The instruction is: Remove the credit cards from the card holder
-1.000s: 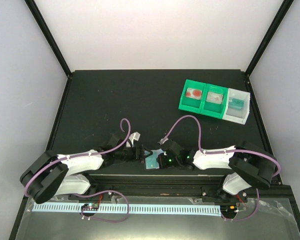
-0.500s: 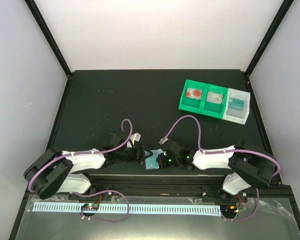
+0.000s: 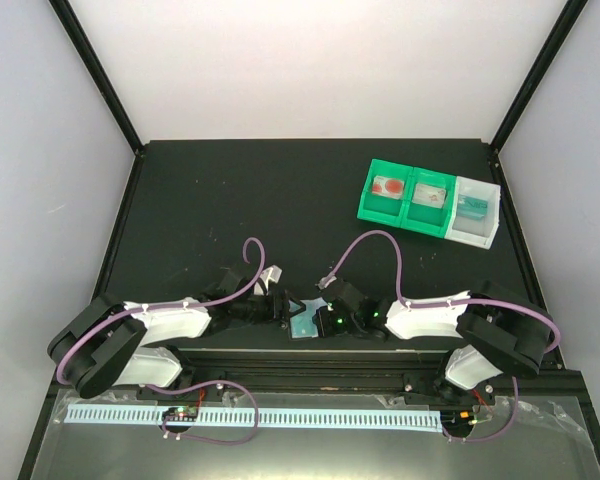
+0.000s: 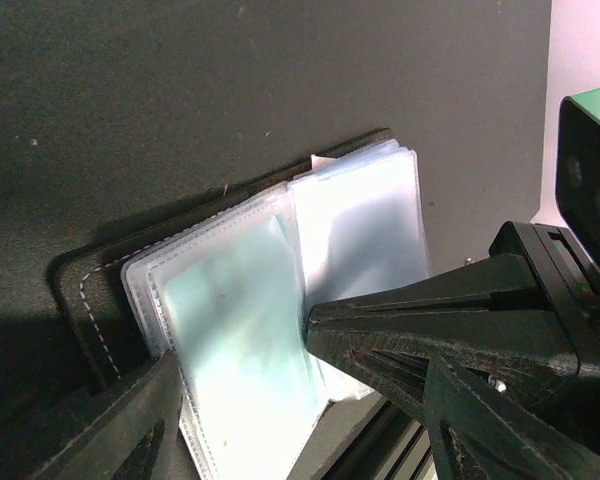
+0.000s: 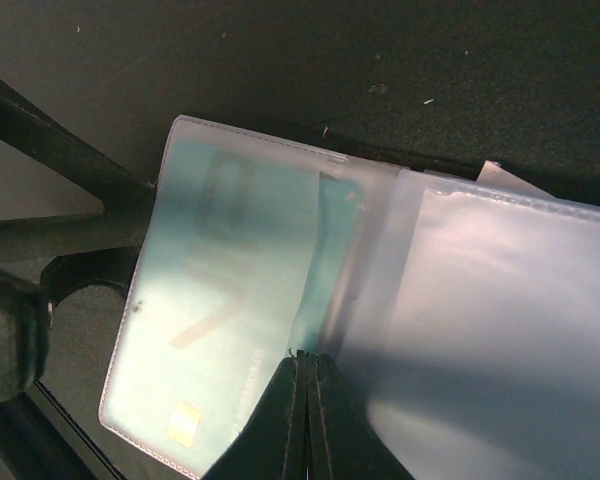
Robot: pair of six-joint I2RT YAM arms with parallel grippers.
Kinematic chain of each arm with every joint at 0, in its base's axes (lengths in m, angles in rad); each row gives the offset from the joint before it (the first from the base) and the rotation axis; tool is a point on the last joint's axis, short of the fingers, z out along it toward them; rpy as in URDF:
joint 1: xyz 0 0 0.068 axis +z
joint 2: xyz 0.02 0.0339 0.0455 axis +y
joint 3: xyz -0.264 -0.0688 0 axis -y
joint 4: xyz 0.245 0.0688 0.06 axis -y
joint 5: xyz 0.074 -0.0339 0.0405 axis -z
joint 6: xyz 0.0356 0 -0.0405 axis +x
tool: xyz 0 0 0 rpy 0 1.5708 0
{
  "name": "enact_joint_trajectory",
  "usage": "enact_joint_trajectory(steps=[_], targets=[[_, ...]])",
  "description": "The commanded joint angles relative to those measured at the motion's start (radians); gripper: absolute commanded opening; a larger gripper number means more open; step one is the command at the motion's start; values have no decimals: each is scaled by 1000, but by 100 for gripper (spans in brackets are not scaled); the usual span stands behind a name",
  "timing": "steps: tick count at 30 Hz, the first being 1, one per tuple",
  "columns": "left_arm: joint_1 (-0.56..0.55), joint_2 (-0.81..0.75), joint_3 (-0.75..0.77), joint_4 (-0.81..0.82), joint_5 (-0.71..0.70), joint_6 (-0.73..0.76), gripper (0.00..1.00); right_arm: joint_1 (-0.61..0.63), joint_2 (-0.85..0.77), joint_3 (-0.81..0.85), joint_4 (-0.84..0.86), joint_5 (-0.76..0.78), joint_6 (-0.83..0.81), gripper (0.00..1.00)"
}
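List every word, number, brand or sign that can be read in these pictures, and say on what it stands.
No text can be read in any view.
card: a gold chip and faint marks under the cloudy sleeve, too blurred to read.
tray: contents with red marks, too small to read.
card holder: no print shows on its black cover.

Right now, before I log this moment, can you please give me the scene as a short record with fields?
holder: open on the table, near the arm bases
card: teal, inside a clear sleeve
left end effector: open, fingers on either side of the holder
right end effector: shut, tips at the sleeve edge; what it pinches is unclear
tray: far right, three compartments, apart from both arms
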Motion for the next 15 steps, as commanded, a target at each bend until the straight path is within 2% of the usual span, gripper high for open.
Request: enact_joint_trajectory(steps=[1, 15], targets=[[2, 8, 4, 62, 31, -10, 69, 4, 23, -18, -48, 35, 12, 1], [0, -18, 5, 90, 65, -38, 69, 4, -32, -56, 13, 36, 21, 1]])
